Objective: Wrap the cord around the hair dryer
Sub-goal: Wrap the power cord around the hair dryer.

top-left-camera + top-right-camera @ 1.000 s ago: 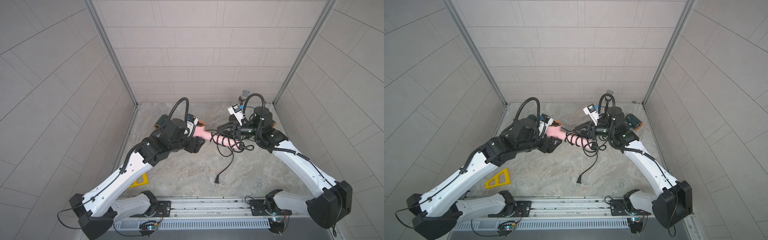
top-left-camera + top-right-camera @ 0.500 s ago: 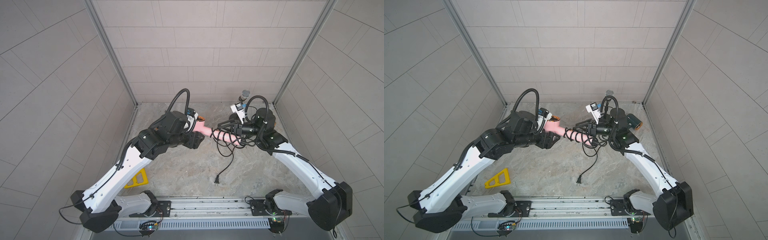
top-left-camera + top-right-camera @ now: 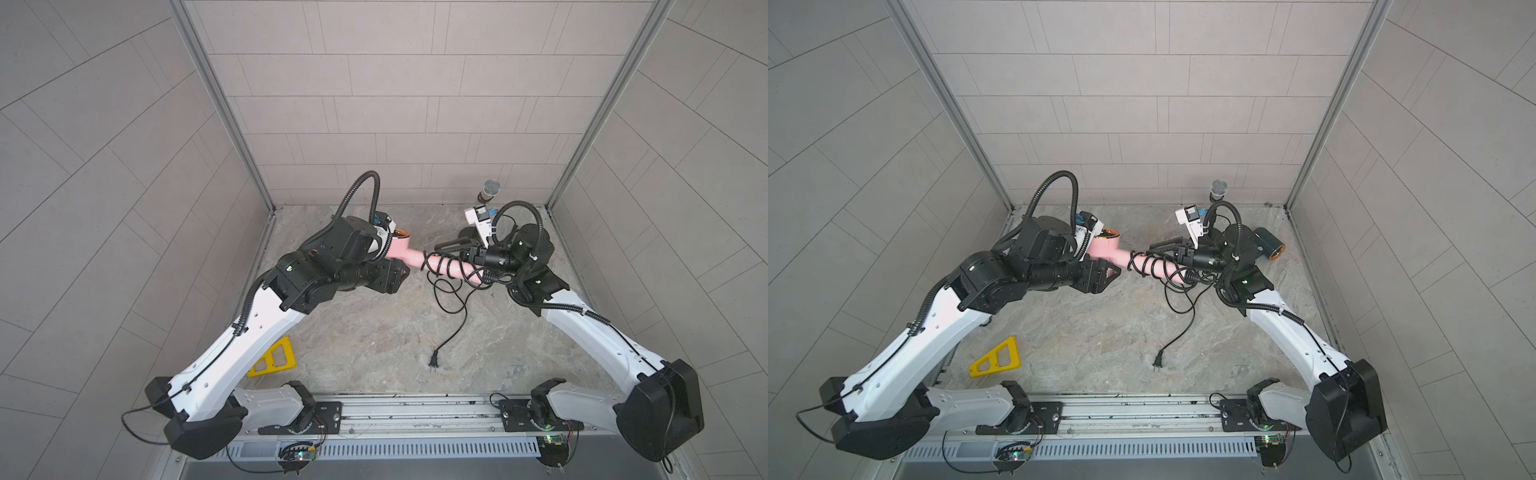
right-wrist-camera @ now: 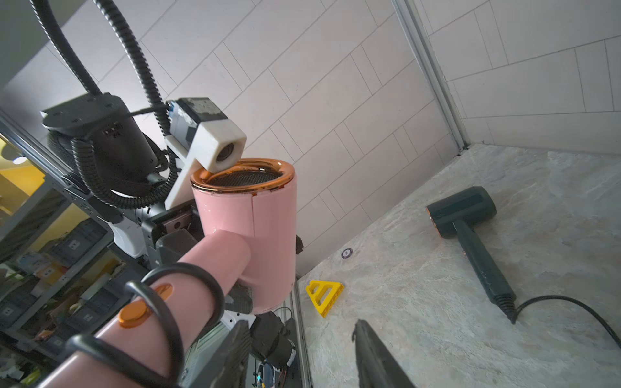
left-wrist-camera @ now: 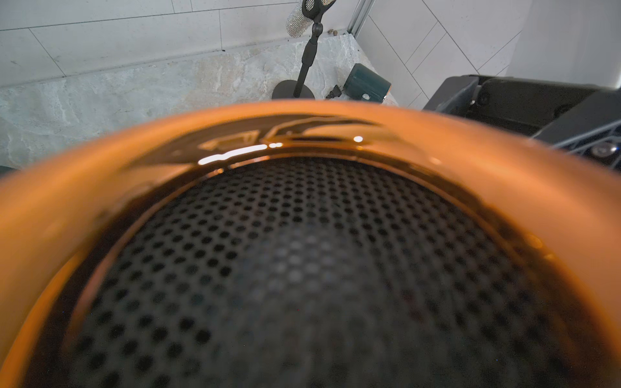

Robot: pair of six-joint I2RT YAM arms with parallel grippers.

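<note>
1. The left tool [image 3: 395, 272] is clamped on the barrel of the pink hair dryer [image 3: 440, 266], holding it off the surface [image 3: 353, 332], handle towards the right arm, likely so loops can go on.
2. The right tool [image 4: 300, 327], jaws apart, sits by the handle's coiled cord [image 4: 183, 267]; the plug [image 3: 434, 365] lies on the surface.
3. Whether any cord runs between those jaws is cut off.

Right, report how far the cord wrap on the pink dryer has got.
Done: several turns of the black cord coil round the handle of the pink hair dryer. In hand: the left gripper clamps the dryer's barrel off the floor; the right gripper is open beside the handle, holding nothing I can see. Left: a loose length trails to the floor, ending in the plug; that needs winding on.
</note>
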